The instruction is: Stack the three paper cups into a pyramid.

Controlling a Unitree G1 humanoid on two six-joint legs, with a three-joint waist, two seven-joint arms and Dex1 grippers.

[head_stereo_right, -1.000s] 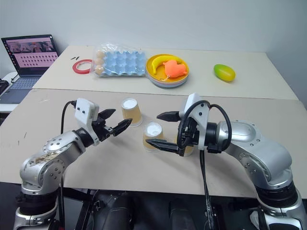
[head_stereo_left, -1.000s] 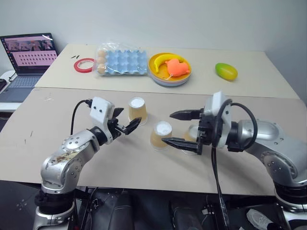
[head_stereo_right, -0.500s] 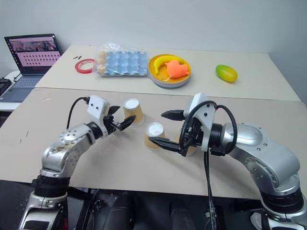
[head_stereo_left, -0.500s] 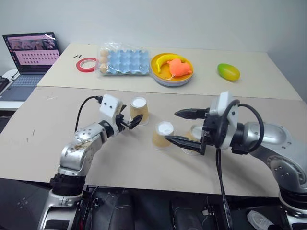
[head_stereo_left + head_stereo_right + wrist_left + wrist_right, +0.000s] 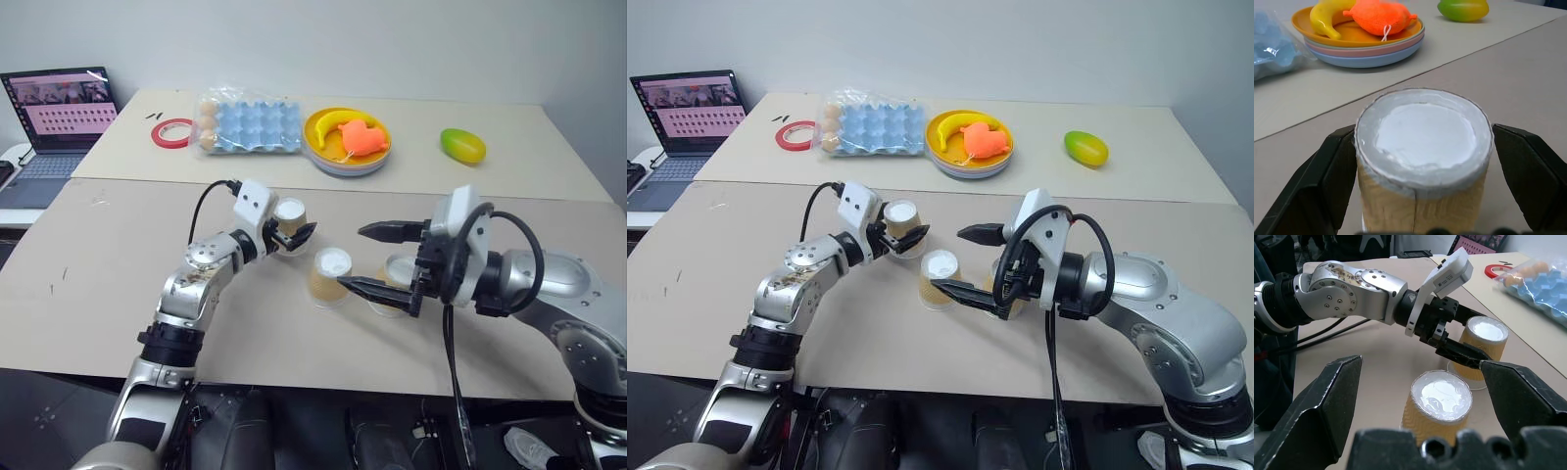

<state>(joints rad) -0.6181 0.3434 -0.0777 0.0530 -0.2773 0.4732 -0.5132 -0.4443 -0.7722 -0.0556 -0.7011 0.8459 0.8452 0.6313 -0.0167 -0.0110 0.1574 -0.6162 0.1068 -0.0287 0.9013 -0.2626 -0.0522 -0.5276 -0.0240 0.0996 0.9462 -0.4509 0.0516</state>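
Three tan paper cups stand upside down on the near table. The farthest cup (image 5: pixel 290 221) sits between the fingers of my left gripper (image 5: pixel 294 233), which is open and flanks its sides closely (image 5: pixel 1422 130). The middle cup (image 5: pixel 329 276) stands free, just left of my right gripper (image 5: pixel 355 258), which hangs open with nothing between its fingers (image 5: pixel 1317 406). The third cup (image 5: pixel 400 270) is partly hidden behind the right gripper's lower finger. In the right wrist view, the middle cup (image 5: pixel 1440 401) lies ahead and the left gripper (image 5: pixel 1459 352) shows at the far cup (image 5: pixel 1482 343).
On the far table are a red tape roll (image 5: pixel 171 132), a blue egg tray (image 5: pixel 250 124), a plate (image 5: pixel 323 157) with a banana and an orange toy, and a green mango (image 5: pixel 461 145). A seam separates the two tables.
My left arm has reached forward and to the right, bringing its open gripper from beside the far cup to around it. The right gripper has shifted a little to the right.
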